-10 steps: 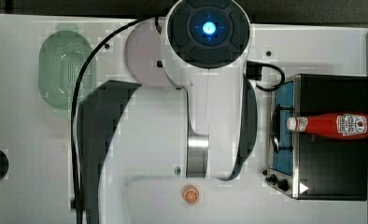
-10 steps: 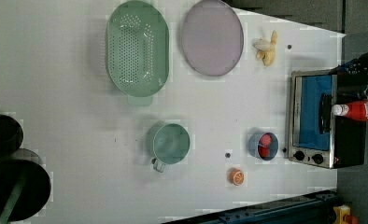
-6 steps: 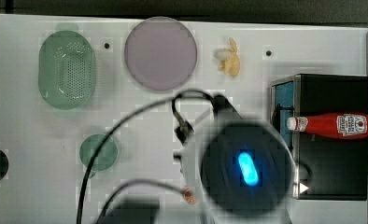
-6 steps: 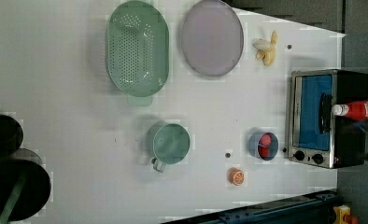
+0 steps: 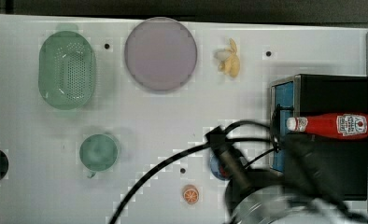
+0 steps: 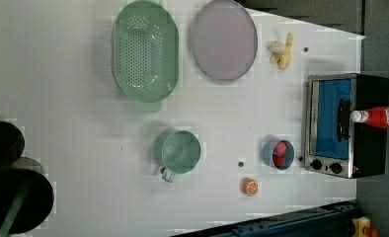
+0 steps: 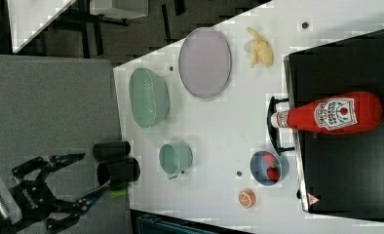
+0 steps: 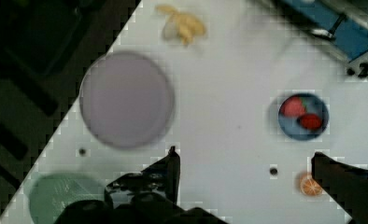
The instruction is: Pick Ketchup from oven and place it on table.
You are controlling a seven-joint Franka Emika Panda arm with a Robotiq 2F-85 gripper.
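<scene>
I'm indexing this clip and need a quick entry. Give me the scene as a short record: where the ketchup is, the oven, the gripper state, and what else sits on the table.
ketchup: lying on its side on top of the oven, cap toward the door side
oven: at the left view's right edge of the table, door shut
gripper: open, holding nothing, above the table
table: white, ketchup not on it yet
other items: green colander, purple plate, banana, green cup, blue bowl of red fruit, orange half
</scene>
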